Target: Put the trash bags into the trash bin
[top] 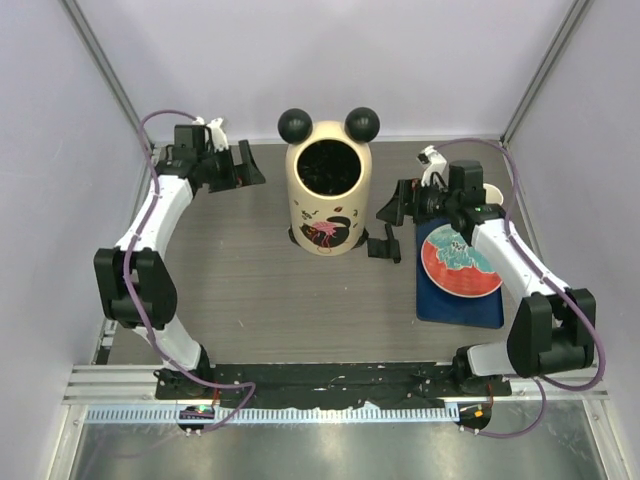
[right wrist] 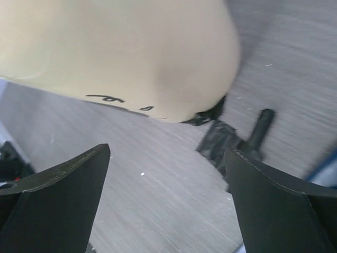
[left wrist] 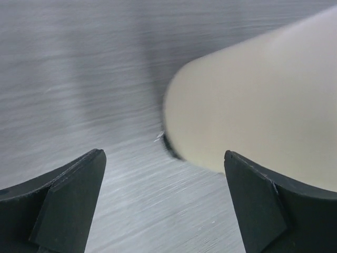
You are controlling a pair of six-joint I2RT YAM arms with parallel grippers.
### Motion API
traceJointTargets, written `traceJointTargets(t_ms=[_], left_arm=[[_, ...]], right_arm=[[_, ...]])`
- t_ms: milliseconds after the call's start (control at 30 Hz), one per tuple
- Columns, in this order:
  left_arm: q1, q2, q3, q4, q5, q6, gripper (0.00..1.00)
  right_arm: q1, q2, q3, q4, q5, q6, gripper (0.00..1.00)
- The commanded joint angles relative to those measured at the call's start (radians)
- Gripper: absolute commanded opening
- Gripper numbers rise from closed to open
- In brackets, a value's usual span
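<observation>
the bag (top: 325, 168) is down inside the bin (top: 325, 215): from above, the mouth is filled with dark, crinkly black plastic. neither wrist camera looks into the mouth, so only the top view shows this. the bin is a tall cream cylinder with rounded shoulders and two black ball ears (top: 296, 124). it stands upright at the back middle of the grey wood-grain table (top: 230, 260), with pink and black marks on its front.

the left wrist view shows only a smooth, blurred cream wall of the bin (left wrist: 253, 105) and a dark edge at its foot. the right wrist view catches the bin (right wrist: 121, 47) with thin black pen-like marks. it also shows a small stiff black piece (right wrist: 218, 139) with a rod on the table near the bin's foot. from above that piece (top: 385, 246) is just a dark angular shape, and i cannot tell what it is.

the left gripper (top: 252, 165) hangs left of the bin, jaws spread wide and holding nothing; its wrist view (left wrist: 163, 158) shows the same. the right gripper (top: 384, 210) is just right of the bin, also wide apart and empty (right wrist: 167, 153).

further right, a red and teal plate (top: 458, 258) sits on a dark blue mat (top: 460, 312).
</observation>
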Motion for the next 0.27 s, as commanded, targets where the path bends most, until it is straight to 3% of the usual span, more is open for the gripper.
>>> traceJointTargets(t_ms=[0,233], left_arm=[[0.027,0.06,0.07,-0.439,-0.2,0.156,1.0],[0.013,-0.036,-0.021,-0.348,-0.306,0.211,1.0]], right_arm=[[-0.012,-0.043,0.058,-0.12,0.226,-0.122,0.97],[-0.023,-0.078,0.033,-0.138,0.307,-0.191,0.99]])
